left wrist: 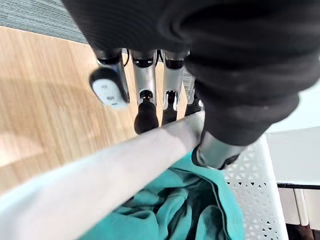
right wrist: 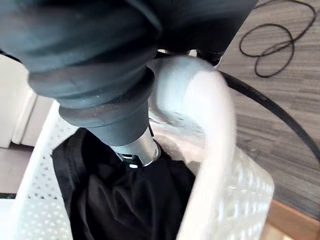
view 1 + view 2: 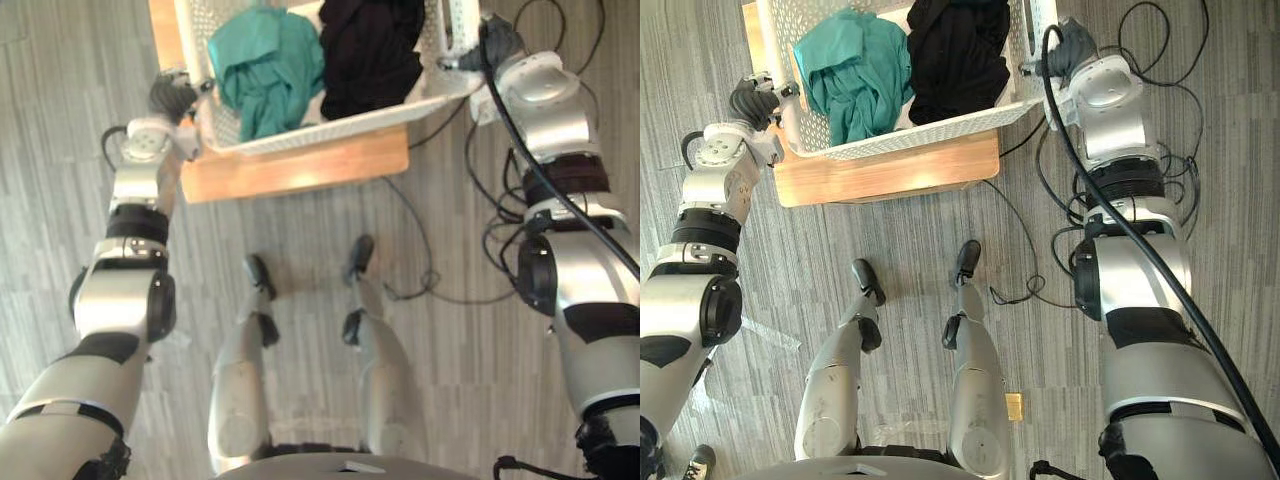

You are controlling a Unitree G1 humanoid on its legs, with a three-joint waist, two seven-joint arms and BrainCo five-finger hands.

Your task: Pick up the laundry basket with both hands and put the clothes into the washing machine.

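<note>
The white laundry basket [image 3: 330,125] sits at the top middle of the frame on a wooden board [image 3: 300,168]. A green cloth [image 3: 265,65] and a black cloth [image 3: 370,50] lie inside it (green on the left, black on the right). The left hand [image 3: 172,95], upper left, pinches the basket's left rim, thumb [image 1: 215,150] inside and fingers [image 1: 145,107] outside. The right hand [image 3: 500,40], upper right, hooks its thumb inside the right rim.
</note>
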